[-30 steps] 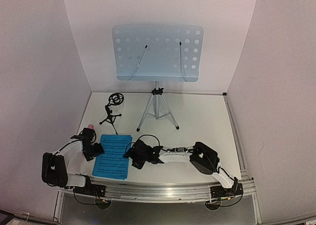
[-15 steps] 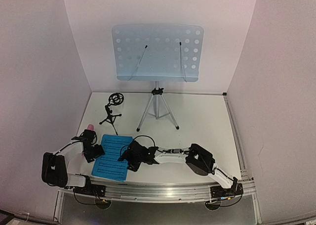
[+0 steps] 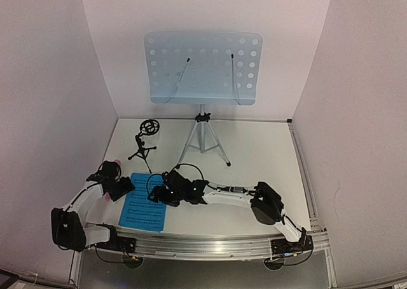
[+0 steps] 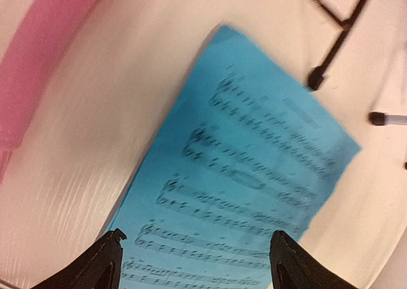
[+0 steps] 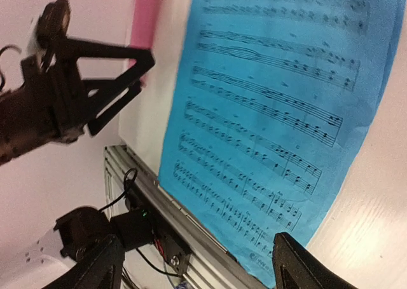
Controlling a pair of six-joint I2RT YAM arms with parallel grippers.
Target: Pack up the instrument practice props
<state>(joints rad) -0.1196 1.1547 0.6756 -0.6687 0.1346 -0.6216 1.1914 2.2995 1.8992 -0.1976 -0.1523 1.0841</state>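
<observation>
Two blue sheet-music pages (image 3: 144, 205) lie stacked on the white table near the front left. My left gripper (image 3: 121, 188) is open and empty at their left edge; in its wrist view (image 4: 197, 263) the jaws span the pages (image 4: 254, 168). My right gripper (image 3: 159, 194) is open and empty over the pages' right side; in its wrist view (image 5: 200, 267) it looks down on them (image 5: 267, 124). The pink toy microphone (image 4: 38, 67) lies left of the pages, mostly hidden by my left arm in the top view. The black mic stand (image 3: 145, 146) and the pale music stand (image 3: 202, 67) are upright behind.
The music stand's silver tripod (image 3: 202, 140) stands mid-table at the back. White walls enclose the table on three sides. The metal rail (image 5: 191, 238) runs along the front edge just beyond the pages' near end. My left gripper (image 5: 95, 79) shows in the right wrist view.
My right gripper has moved left and now sits over the blue pages. My left arm has swung a little left and back. The pages have shifted slightly.
</observation>
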